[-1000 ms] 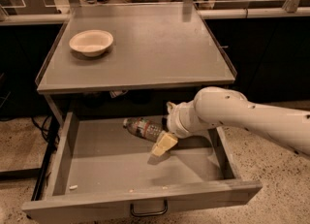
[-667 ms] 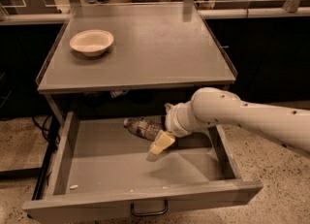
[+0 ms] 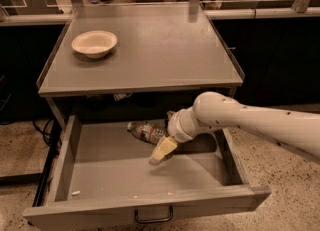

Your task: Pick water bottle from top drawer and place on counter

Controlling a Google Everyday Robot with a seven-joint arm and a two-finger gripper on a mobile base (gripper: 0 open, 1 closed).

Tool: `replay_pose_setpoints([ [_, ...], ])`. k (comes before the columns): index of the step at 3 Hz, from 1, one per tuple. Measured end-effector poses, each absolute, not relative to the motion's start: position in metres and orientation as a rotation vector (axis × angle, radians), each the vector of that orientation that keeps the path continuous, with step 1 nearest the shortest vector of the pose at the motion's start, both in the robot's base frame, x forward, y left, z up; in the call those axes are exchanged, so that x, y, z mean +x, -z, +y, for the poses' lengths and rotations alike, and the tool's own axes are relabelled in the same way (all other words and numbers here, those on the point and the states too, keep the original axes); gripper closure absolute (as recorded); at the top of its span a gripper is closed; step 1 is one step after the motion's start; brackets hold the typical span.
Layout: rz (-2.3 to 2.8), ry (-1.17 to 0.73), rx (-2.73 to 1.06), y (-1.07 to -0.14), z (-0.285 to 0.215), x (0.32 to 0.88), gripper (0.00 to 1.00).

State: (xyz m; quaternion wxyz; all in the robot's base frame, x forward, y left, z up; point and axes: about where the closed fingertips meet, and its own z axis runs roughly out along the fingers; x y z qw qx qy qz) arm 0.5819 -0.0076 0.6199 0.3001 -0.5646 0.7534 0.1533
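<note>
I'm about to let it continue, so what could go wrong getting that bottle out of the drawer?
The water bottle lies on its side at the back of the top drawer, so a nudge from the gripper, right by it, could roll it away. Lifting it, the arm could catch the counter edge overhead.

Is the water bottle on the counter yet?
No, the water bottle lies on its side in the top drawer, with the claw close beside it.

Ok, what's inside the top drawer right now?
The water bottle lies on its side at the back of the top drawer, the gripper beside it. The arm covers one end of the bottle.
</note>
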Motion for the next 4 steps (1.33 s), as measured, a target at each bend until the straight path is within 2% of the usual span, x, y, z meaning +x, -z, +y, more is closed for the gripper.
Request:
replay_pose_setpoints([
  [1, 2.000, -0.407, -1.499, -0.6198, -0.0075, 0.5819, 0.19],
  [2, 2.000, -0.407, -1.499, -0.6198, -0.0075, 0.5819, 0.50],
  [4, 2.000, -0.407, -1.499, -0.6197, -0.0074, 0.5818, 0.97],
])
